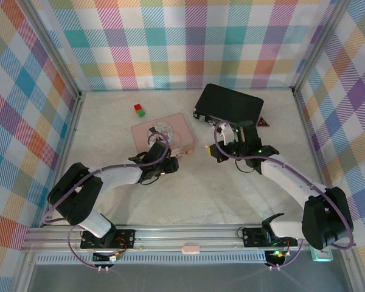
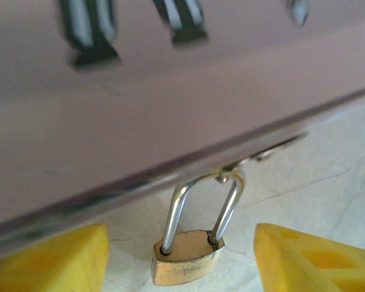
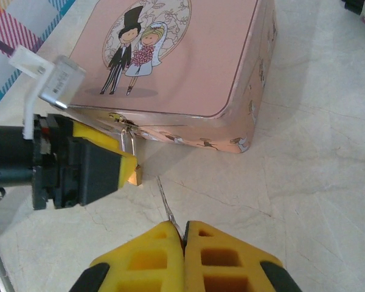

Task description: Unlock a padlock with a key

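Left gripper spread astride padlock, not touching; right gripper pinches key. Judge padlock light, slick, free-swinging: you grip body flanks.

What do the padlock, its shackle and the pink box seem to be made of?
The padlock body looks like brass: yellow-gold, with a dull brushed sheen. Its shackle looks like polished steel or chrome, silver with bright highlights. The pink box seems to be painted tin: thin rolled edges, a smooth printed lid and a soft gloss, though coated card cannot be excluded.
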`<control>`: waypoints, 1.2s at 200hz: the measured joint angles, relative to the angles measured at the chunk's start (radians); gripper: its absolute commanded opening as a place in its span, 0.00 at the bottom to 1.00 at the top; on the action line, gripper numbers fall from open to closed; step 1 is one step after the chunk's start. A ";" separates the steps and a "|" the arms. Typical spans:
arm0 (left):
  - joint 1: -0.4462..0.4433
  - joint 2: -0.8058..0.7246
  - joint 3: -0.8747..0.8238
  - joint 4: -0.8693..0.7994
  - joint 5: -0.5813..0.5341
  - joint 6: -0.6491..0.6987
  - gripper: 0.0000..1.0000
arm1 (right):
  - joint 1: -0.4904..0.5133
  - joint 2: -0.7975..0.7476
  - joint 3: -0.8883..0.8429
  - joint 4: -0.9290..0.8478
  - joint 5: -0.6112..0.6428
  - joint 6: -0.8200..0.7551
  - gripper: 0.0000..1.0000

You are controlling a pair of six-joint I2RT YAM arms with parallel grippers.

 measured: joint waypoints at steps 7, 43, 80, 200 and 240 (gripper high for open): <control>-0.002 0.016 0.000 0.010 0.005 -0.006 0.60 | 0.000 0.002 0.000 0.000 -0.003 0.000 0.00; -0.004 0.061 0.011 0.044 0.012 -0.026 0.49 | 0.000 0.001 -0.002 0.001 -0.008 0.005 0.00; -0.004 0.108 0.043 0.072 0.010 -0.042 0.37 | 0.000 -0.006 -0.021 0.002 -0.008 0.018 0.00; -0.020 0.128 0.026 0.161 0.048 -0.096 0.04 | 0.000 -0.013 -0.035 0.003 -0.008 0.037 0.00; -0.023 0.121 0.026 0.163 0.080 -0.130 0.00 | 0.000 0.008 -0.082 0.058 -0.045 0.139 0.00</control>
